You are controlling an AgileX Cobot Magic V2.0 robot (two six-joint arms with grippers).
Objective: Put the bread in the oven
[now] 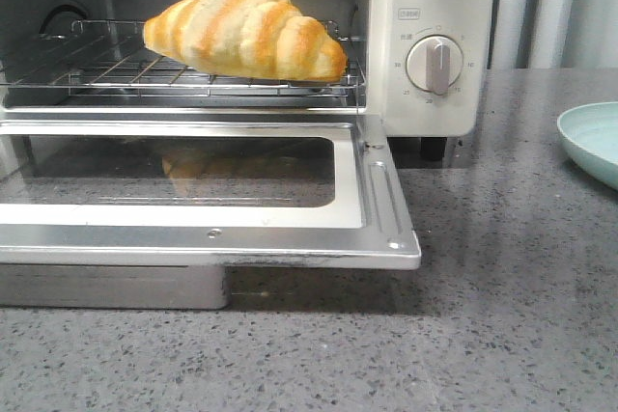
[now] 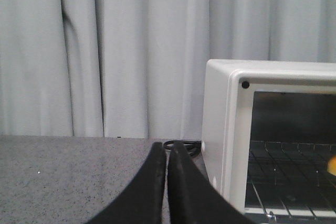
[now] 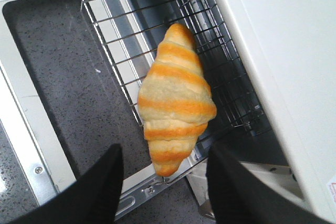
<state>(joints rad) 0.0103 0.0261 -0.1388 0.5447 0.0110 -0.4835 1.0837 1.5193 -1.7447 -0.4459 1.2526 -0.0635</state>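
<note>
Your bread [image 3: 176, 103] lies on the oven's wire rack [image 3: 131, 40] near the front edge, long axis running along that edge. The right gripper [image 3: 163, 182] hangs over its near tip, fingers wide apart and empty. The left gripper [image 2: 167, 153], fingers closed on nothing, waits beside the oven [image 2: 218, 129].

A dark grey speckled surface [image 1: 502, 267] fills the lower part of the front view. At its right edge stands a pale blue-green plate [image 1: 591, 140], only partly in view. Behind hangs a light grey curtain [image 2: 105, 51] in vertical folds. A black cable [image 2: 181, 145] lies on the surface near the curtain.
</note>
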